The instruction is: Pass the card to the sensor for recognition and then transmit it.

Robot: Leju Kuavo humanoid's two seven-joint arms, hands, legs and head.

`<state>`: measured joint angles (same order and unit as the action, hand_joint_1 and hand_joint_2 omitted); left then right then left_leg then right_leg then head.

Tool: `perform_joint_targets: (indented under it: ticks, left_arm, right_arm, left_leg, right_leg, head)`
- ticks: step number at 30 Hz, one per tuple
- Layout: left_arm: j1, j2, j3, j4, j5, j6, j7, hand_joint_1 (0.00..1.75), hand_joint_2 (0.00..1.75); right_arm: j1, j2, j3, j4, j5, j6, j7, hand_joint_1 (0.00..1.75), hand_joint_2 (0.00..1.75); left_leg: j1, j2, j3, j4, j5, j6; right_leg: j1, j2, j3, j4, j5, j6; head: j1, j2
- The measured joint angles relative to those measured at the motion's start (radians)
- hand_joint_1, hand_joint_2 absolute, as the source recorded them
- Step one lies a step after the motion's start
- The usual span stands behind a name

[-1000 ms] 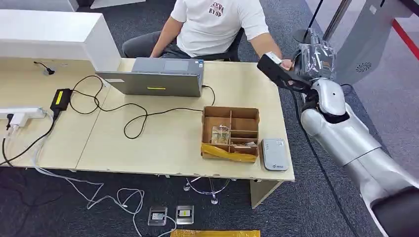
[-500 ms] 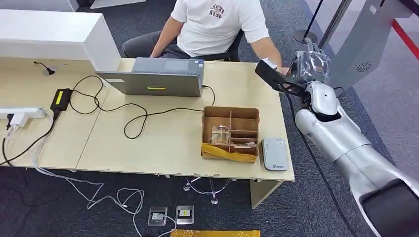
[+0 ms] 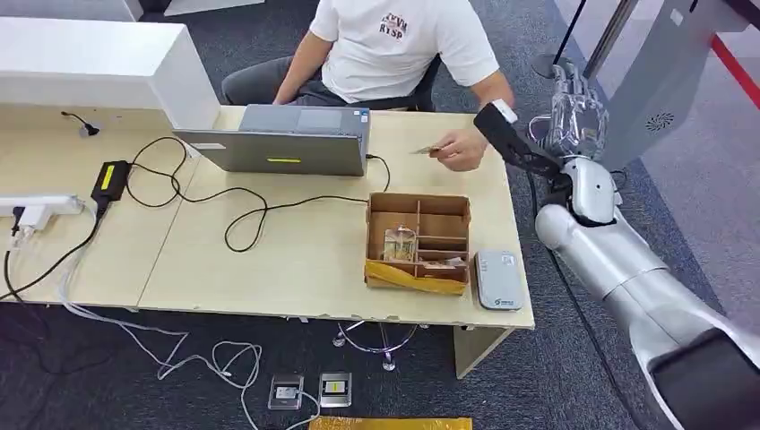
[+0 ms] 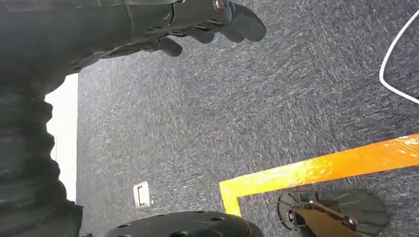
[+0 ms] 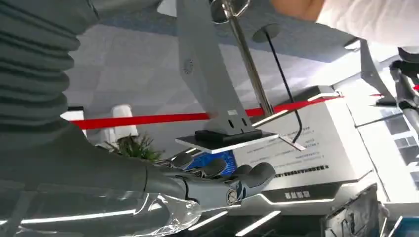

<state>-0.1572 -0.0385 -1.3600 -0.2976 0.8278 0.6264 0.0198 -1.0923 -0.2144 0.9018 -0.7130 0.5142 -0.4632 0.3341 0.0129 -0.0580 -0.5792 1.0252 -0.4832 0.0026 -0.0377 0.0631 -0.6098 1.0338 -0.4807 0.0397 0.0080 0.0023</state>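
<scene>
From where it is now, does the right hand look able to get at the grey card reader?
Probably yes. The right hand holds nothing, and the card reader lies uncovered at the table's near right corner.

Pale wood-grain laminate table [image 3: 296, 251], matt. Brown corrugated cardboard divider box [image 3: 418, 240] near its front right corner, dull. Grey matt metal laptop [image 3: 278, 139] at the rear edge. Silver glossy plastic right arm [image 3: 627, 260]. Dark rough carpet floor [image 4: 247, 113], glossy orange tape strip [image 4: 316, 168].
</scene>
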Motion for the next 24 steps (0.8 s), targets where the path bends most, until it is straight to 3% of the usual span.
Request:
perform_joint_targets:
  ticks: [5,9,14,24]
  left_arm:
    - [0.000,0.002,0.000,0.000,0.012,0.000,-0.002,0.00,1.75]
    - [0.000,0.002,0.000,0.002,0.022,0.001,-0.008,0.00,1.75]
    - [0.001,0.002,0.000,0.002,0.031,0.003,-0.020,0.00,1.75]
    - [0.004,0.002,0.005,0.003,0.045,0.013,-0.038,0.00,1.75]
  right_arm:
    - [0.057,-0.004,-0.022,-0.126,-0.075,-0.055,-0.045,0.00,1.75]
    - [0.131,-0.004,-0.034,-0.257,-0.110,-0.055,-0.100,0.00,1.75]
    - [0.262,-0.019,-0.044,-0.433,-0.098,-0.011,-0.129,0.00,1.75]
    - [0.438,-0.063,-0.069,-0.613,-0.138,0.118,-0.163,0.00,1.75]
  left_leg:
    - [0.000,0.001,0.000,0.000,0.000,0.000]
    - [0.000,0.001,0.001,0.000,0.000,0.000]
    - [0.001,0.001,0.001,0.000,0.000,0.000]
    - [0.001,0.002,0.002,0.000,-0.001,-0.001]
  right_leg:
    - [0.000,0.001,0.000,0.000,0.000,0.000]
    - [0.000,0.001,0.000,0.000,0.000,0.000]
    - [0.001,0.001,0.000,0.000,0.000,0.000]
    - [0.001,0.001,0.001,-0.001,0.000,0.000]
  head:
    - [0.000,0.000]
    - [0.000,0.000]
    - [0.000,0.000]
    - [0.000,0.000]
